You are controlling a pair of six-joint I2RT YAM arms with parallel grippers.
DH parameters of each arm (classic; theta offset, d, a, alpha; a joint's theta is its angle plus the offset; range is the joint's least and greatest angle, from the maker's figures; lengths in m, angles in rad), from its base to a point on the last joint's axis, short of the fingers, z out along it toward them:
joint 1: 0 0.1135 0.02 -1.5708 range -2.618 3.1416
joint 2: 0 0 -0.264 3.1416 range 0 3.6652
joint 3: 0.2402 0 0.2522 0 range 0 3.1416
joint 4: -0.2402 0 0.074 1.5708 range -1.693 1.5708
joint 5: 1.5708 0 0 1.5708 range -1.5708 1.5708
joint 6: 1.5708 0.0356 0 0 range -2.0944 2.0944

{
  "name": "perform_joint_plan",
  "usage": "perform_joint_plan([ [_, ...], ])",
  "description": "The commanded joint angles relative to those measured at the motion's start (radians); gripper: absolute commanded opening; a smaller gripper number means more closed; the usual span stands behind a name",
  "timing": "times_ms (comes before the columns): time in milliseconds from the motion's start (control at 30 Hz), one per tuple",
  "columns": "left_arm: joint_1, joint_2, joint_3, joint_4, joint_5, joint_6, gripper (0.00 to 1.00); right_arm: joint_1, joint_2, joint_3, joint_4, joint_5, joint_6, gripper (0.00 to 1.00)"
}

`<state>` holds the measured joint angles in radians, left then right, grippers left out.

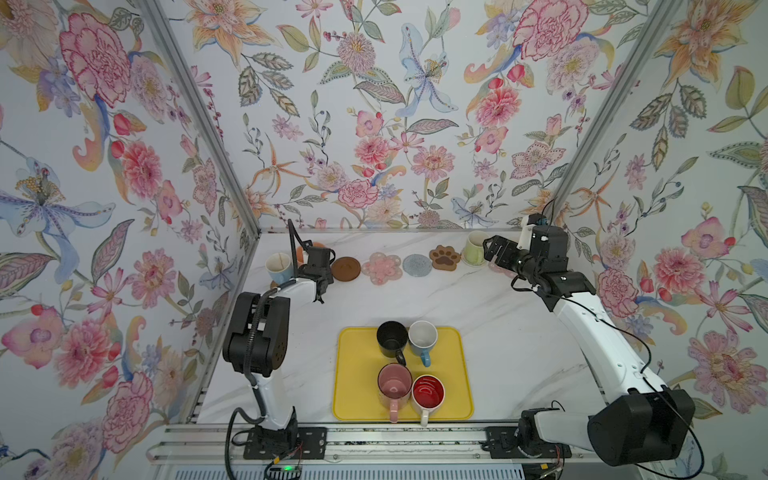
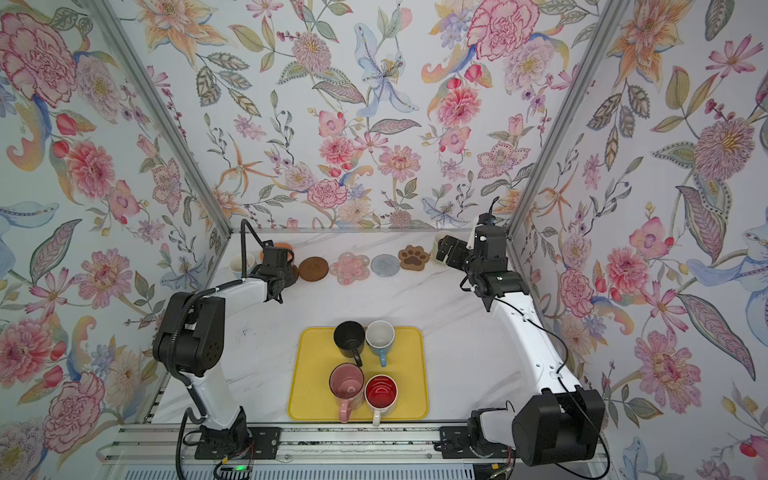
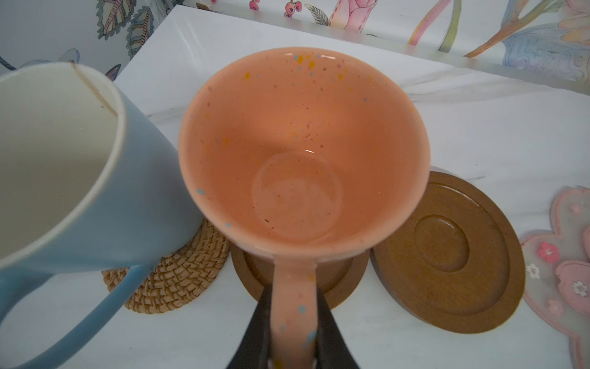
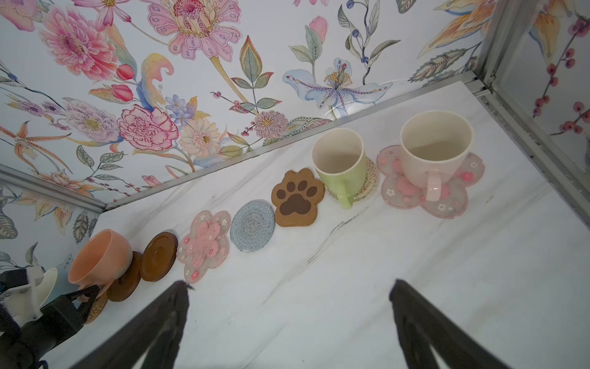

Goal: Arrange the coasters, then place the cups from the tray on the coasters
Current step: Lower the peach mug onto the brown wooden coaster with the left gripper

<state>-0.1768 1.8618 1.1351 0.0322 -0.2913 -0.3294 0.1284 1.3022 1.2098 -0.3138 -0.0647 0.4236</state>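
Observation:
My left gripper (image 3: 293, 319) is shut on the handle of the wide peach cup (image 3: 303, 150), which is over a dark brown disc coaster (image 3: 338, 284); I cannot tell if its base touches. Beside it a blue-handled cup (image 3: 57, 159) stands on the rattan coaster (image 3: 178, 274). My right gripper (image 4: 289, 294) is open over bare table, near a green cup (image 4: 341, 163) on a beige patterned coaster (image 4: 367, 188) and a pink-handled cup (image 4: 434, 150) on a pink flower coaster (image 4: 459, 198). The yellow tray (image 1: 357, 374) holds black (image 1: 392, 338), white (image 1: 422, 338), pink (image 1: 395, 386) and red-inside (image 1: 428, 392) cups.
Along the back wall lie bare coasters: a brown disc (image 4: 159, 255), a pink flower (image 4: 204, 246), a grey round (image 4: 252, 230) and a brown paw (image 4: 297, 198). Floral walls close in the back and both sides. Marble table (image 1: 478, 324) lies between the row and the tray.

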Motion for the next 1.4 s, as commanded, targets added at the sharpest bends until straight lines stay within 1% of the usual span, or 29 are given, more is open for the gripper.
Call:
perform_joint_plan([
  [0,0.011,0.000,0.029,0.086,-0.003,-0.007,0.00,-0.006,0.009,0.032,-0.016,-0.010,-0.011,0.99],
  [567,0.010,0.008,0.014,0.033,0.025,-0.040,0.00,-0.007,-0.001,0.033,-0.016,-0.011,-0.012,0.99],
  [1367,0.012,0.012,0.015,-0.042,0.019,-0.082,0.00,-0.007,-0.019,0.017,-0.017,-0.009,-0.012,0.99],
])
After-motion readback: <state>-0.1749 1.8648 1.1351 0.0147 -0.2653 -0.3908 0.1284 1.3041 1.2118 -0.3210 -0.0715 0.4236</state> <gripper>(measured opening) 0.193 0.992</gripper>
